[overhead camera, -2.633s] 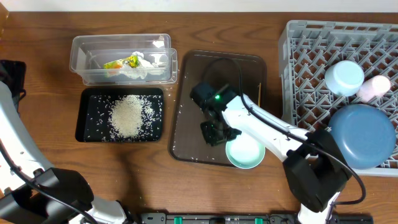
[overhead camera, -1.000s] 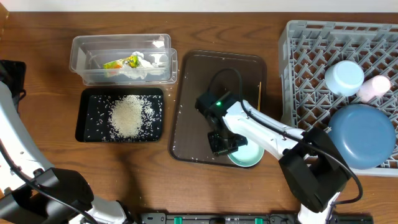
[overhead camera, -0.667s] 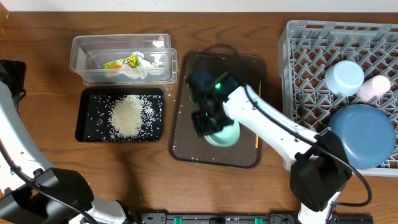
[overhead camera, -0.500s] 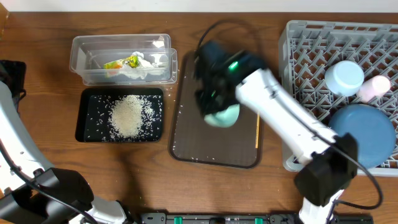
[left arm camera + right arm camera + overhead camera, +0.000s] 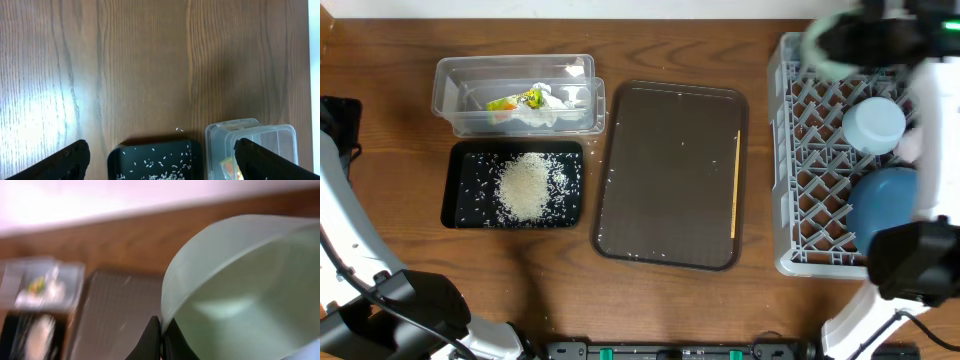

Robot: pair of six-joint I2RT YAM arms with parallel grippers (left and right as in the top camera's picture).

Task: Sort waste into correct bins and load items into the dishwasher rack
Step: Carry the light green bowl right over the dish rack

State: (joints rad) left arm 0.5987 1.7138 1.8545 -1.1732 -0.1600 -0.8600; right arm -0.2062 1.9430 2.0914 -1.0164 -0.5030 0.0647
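My right gripper (image 5: 162,330) is shut on the rim of a mint bowl (image 5: 235,290). In the overhead view it is a blur over the far left corner of the grey dishwasher rack (image 5: 820,180), with the bowl (image 5: 823,50) held above it. A pale blue bowl (image 5: 873,125), a dark-blue plate (image 5: 882,200) and a pink cup (image 5: 908,148), partly behind my arm, sit in the rack. The wooden stick (image 5: 735,185) lies on the brown tray (image 5: 670,175). The rice (image 5: 525,185) is in the black tray (image 5: 470,200) and the wrapper (image 5: 525,100) in the clear tub (image 5: 455,80). My left gripper (image 5: 160,150) is open and empty.
In the left wrist view the black tray (image 5: 155,160) and the clear tub (image 5: 250,140) lie just ahead of my left fingers, with bare wood beyond. A few loose grains lie on the brown tray. The rack fills the right side.
My right gripper has lifted the mint bowl off the brown tray and swung it right and back, over the rack's far left corner. The left arm has not moved.
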